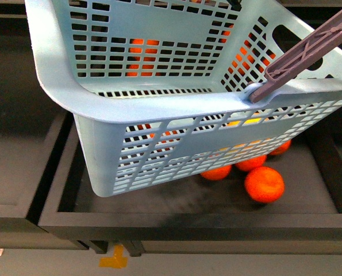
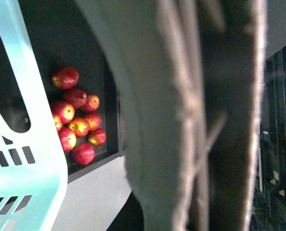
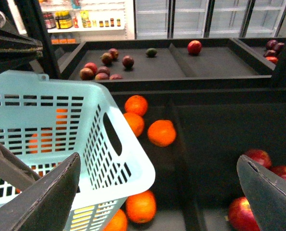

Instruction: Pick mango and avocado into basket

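Note:
The pale aqua basket (image 1: 159, 109) hangs tilted over a dark tray of oranges and fills most of the front view. Its brown handle (image 1: 308, 49) rises to the upper right. In the left wrist view the blurred handle (image 2: 181, 120) fills the picture, with my left gripper shut on it and its fingers hidden. My right gripper (image 3: 157, 202) is open, hovering beside the basket's corner (image 3: 133, 168) above the oranges. A yellow patch (image 1: 243, 122) shows through the basket's slots; I cannot tell if it is the mango. One dark green fruit (image 3: 151, 52), likely an avocado, lies on the far tray.
Oranges (image 1: 264, 184) lie in the tray under and beside the basket. Red apples (image 3: 258, 159) fill the compartment to the right, and more apples (image 2: 78, 125) show past the basket. Raised dividers (image 3: 179, 130) separate the trays. Dark red fruits (image 3: 102, 67) sit on the far tray.

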`<act>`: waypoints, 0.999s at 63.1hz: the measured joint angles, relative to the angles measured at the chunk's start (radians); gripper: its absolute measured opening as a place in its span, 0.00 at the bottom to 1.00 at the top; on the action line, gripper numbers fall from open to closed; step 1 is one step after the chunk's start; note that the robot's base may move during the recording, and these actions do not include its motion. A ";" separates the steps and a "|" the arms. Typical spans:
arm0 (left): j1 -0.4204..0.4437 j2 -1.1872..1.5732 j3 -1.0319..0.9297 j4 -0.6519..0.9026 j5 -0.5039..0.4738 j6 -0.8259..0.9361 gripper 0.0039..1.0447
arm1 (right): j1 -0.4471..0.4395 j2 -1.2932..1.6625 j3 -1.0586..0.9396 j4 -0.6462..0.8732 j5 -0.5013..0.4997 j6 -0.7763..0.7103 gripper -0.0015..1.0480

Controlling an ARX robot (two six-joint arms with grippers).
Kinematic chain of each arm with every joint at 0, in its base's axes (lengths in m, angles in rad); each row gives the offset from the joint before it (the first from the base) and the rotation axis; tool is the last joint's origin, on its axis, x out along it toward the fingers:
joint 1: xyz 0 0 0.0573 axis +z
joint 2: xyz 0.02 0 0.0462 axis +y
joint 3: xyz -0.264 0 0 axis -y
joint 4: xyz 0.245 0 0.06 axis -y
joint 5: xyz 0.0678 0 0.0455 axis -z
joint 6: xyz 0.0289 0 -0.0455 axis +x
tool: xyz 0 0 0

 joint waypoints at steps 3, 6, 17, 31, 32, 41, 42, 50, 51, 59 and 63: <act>0.000 0.000 0.000 0.000 -0.001 0.000 0.04 | 0.000 0.000 0.000 0.000 0.001 0.000 0.92; 0.000 0.000 0.000 0.000 -0.002 0.002 0.04 | 0.000 0.000 0.000 0.000 0.001 0.000 0.92; 0.000 0.000 0.000 0.000 0.001 0.000 0.04 | 0.000 0.000 0.000 0.000 0.001 0.000 0.92; 0.001 0.000 0.000 0.000 -0.001 0.003 0.04 | 0.000 0.000 0.000 0.000 0.001 0.000 0.92; 0.001 0.000 0.000 0.000 -0.001 0.002 0.04 | 0.000 0.000 0.000 0.000 0.001 0.000 0.92; 0.000 0.000 0.000 0.000 -0.001 0.002 0.04 | 0.000 0.000 0.000 0.000 0.001 0.000 0.92; 0.000 0.000 0.000 0.000 -0.001 0.003 0.04 | 0.000 0.000 0.000 0.000 0.000 0.000 0.92; 0.000 0.000 0.000 0.000 0.000 0.002 0.04 | 0.000 0.001 0.000 0.000 0.001 0.000 0.92; 0.000 0.000 0.000 0.000 -0.002 0.001 0.04 | 0.000 0.001 0.000 0.000 0.001 0.000 0.92; 0.000 0.000 0.000 0.000 -0.001 0.003 0.04 | 0.000 0.000 0.000 0.000 0.001 0.000 0.92; 0.000 0.000 0.000 0.000 -0.001 0.002 0.04 | 0.000 0.000 0.000 0.000 0.001 0.000 0.92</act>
